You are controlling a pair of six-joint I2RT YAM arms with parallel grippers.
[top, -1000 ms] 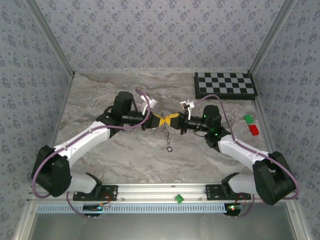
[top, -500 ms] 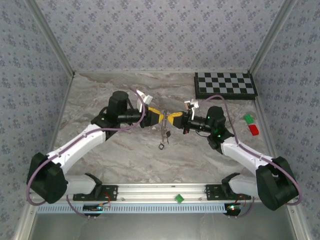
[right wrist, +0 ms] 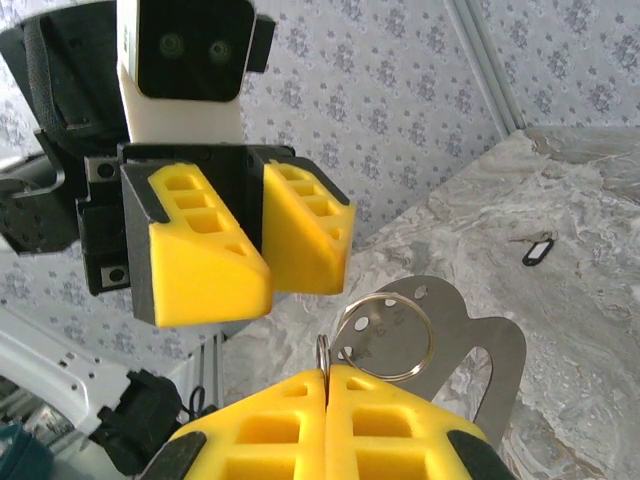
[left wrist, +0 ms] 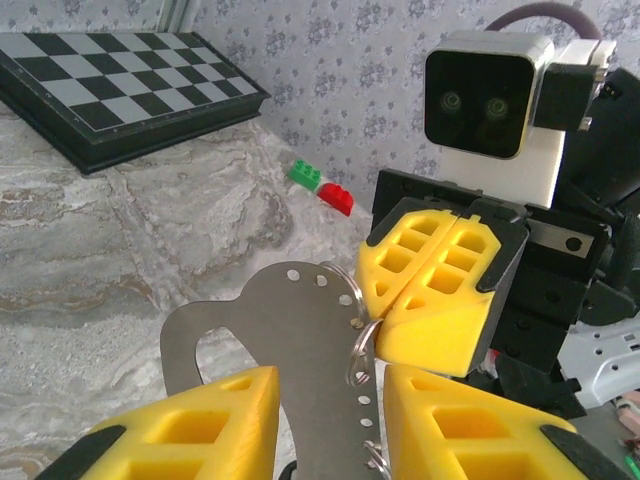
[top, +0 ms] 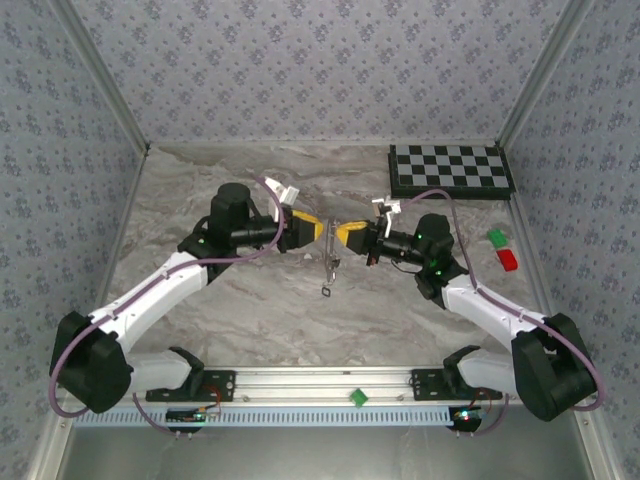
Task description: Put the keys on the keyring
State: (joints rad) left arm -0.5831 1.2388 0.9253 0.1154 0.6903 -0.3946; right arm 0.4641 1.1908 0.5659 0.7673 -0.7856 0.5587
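The right tool (right wrist: 326,385) has its yellow fingers pressed together on the keyring (left wrist: 360,352), a thin wire loop nipped right at the fingertips and seen edge-on from that wrist. A flat metal plate (left wrist: 300,340) with a row of small holes appears to hang from the loop, and a second, wider loop (right wrist: 429,338) is threaded through the plate as well. All of it is up in the air over the middle of the worktop (top: 260,320), between the two arms.

The left tool (left wrist: 332,400) faces the right one nose to nose, fingers spread, with the plate standing in the gap between them. It doesn't look to be squeezing the plate (though one finger sits so close that I wouldn't swear to it). One small dark-headed key (right wrist: 537,248) lies on the bare marble, well apart from both tools; I can't make out which edge it is nearer. From above, something tiny dangles off the plate's lower end, too small to name.

My read is that this is the holding and lining-up step: the ring is secured and neither tool has a key. Next, I'd think, the left tool must back clear of the plate, fetch a key by its head and bring its hole to the ring's split end. That calls for a very fine approach, with the right tool stopping the loop from swinging.
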